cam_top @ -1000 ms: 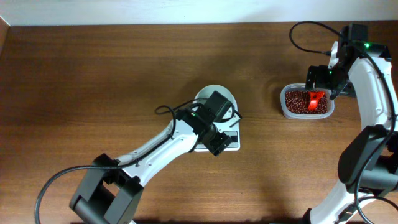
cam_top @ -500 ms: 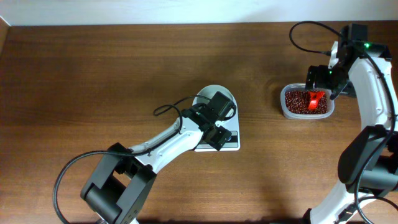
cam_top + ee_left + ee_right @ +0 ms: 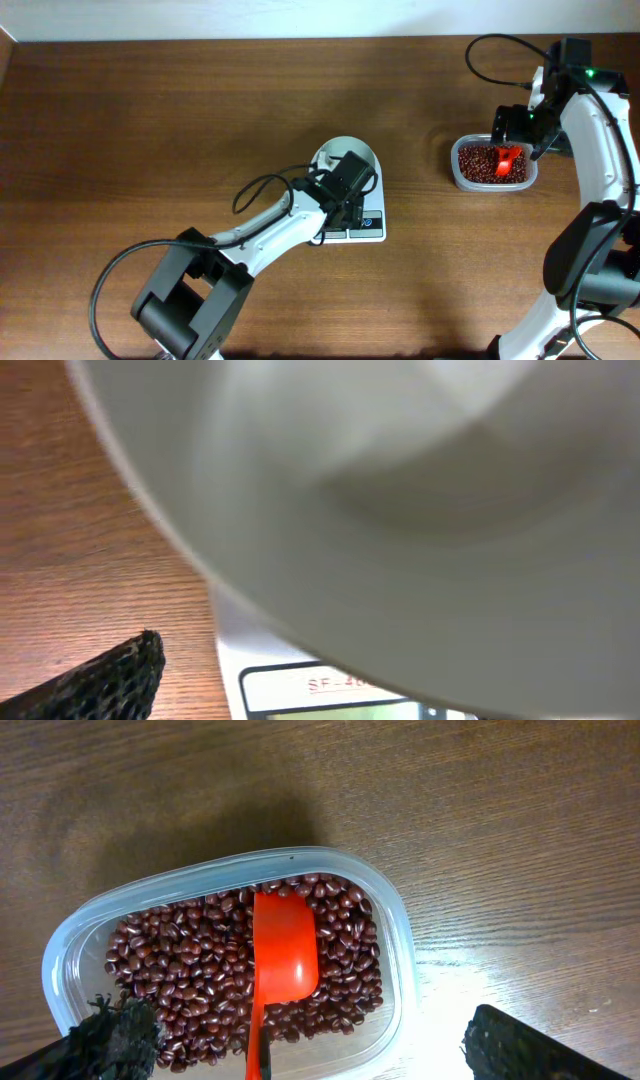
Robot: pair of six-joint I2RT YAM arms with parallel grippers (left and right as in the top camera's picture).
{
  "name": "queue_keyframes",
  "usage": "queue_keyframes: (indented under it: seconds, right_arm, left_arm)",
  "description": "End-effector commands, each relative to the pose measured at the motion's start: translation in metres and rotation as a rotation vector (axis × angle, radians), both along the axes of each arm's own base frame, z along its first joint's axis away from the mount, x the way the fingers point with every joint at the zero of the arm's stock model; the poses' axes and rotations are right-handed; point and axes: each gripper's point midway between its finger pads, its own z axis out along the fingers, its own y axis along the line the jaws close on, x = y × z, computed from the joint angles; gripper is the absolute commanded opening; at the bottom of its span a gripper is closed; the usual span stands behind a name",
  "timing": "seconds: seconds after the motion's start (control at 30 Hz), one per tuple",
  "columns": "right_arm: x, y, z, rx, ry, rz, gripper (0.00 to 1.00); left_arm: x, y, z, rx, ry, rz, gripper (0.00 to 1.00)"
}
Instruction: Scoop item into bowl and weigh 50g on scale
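The white bowl (image 3: 343, 152) stands on the white scale (image 3: 370, 230). My left gripper (image 3: 352, 205) is low at the bowl's near side, above the scale's display. In the left wrist view the bowl's wall (image 3: 400, 490) fills the frame above the scale (image 3: 290, 685). Only one finger (image 3: 110, 678) shows, set wide; the other is hidden behind the bowl. The reddish-brown beans (image 3: 180, 960) lie in a clear tub (image 3: 400, 940), with a red scoop (image 3: 285, 945) resting on them. My right gripper (image 3: 320, 1045) is open above the tub's far edge, with the scoop's handle between its fingers, untouched.
The tub (image 3: 458, 165) stands at the right of the brown wooden table (image 3: 150, 120), under my right gripper (image 3: 508, 140). A black cable (image 3: 260, 185) loops off my left arm. A pale wall edge runs along the far side.
My left gripper has drawn back from over the scale's front towards the bowl, uncovering the display end. The right arm, scoop and tub have not moved.
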Motion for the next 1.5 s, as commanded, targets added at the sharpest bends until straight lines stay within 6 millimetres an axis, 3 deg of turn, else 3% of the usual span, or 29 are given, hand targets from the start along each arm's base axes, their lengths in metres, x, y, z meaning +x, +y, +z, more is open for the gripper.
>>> queue_keyframes:
  seconds: [0.0, 0.23, 0.67, 0.8, 0.97, 1.13, 1.47]
  right_arm:
    - [0.003, -0.002, 0.004, 0.001, -0.014, -0.009, 0.99]
    - [0.003, -0.002, 0.004, 0.001, -0.014, -0.009, 0.99]
    - [0.003, -0.002, 0.004, 0.001, -0.014, -0.009, 0.99]
    - [0.003, -0.002, 0.004, 0.001, -0.014, -0.009, 0.99]
    - [0.003, -0.002, 0.004, 0.001, -0.014, -0.009, 0.99]
    - [0.003, -0.002, 0.004, 0.001, -0.014, -0.009, 0.99]
    - [0.003, -0.002, 0.004, 0.001, -0.014, -0.009, 0.99]
  left_arm:
    - [-0.001, 0.007, -0.007, 0.025, -0.003, 0.036, 0.99]
    - [-0.018, -0.015, -0.015, -0.072, 0.090, -0.082, 0.99]
    - [-0.012, -0.003, -0.021, -0.005, 0.067, -0.058, 0.99]
    - [-0.015, 0.001, -0.011, 0.080, 0.068, -0.106, 0.99]
    - [-0.022, -0.015, -0.005, 0.160, -0.008, -0.190, 0.99]
    - [-0.011, -0.017, -0.007, 0.162, -0.045, -0.184, 0.99]
    - [-0.013, -0.015, -0.013, 0.175, -0.031, -0.185, 0.99]
